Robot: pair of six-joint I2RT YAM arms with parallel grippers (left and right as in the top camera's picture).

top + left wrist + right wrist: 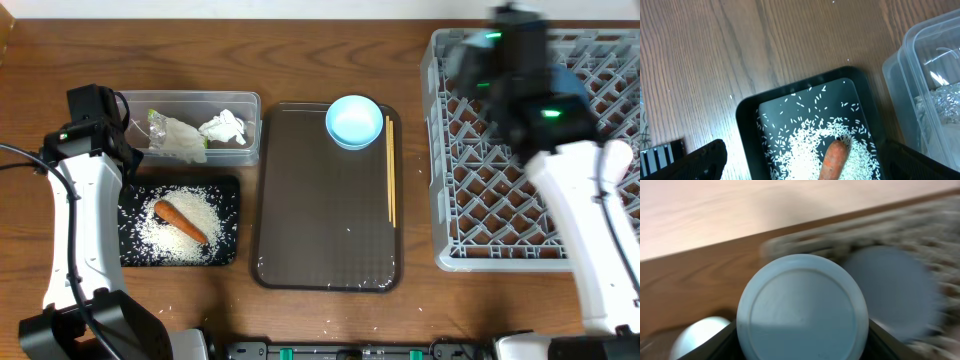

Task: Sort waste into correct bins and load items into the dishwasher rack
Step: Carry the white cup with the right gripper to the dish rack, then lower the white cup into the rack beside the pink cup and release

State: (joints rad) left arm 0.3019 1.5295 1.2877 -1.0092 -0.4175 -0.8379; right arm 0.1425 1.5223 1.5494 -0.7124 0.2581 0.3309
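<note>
Rack loading seems in hand: right fingers [720, 347] grip the small light-blue cup [802, 310] above the dishwasher rack [470, 180], next needing a steady, level lowering into it; left fingers [705, 160] gape wide, empty.

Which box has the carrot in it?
The shallow black rectangular tray holds the small orange carrot; the clear rectangular plastic tub holds a crumpled white tissue.

Bright even light, soft shadows; right arm [515, 75] motion-blurred from overhead, dishwasher rack [880, 230] smeared in the right wrist view
</note>
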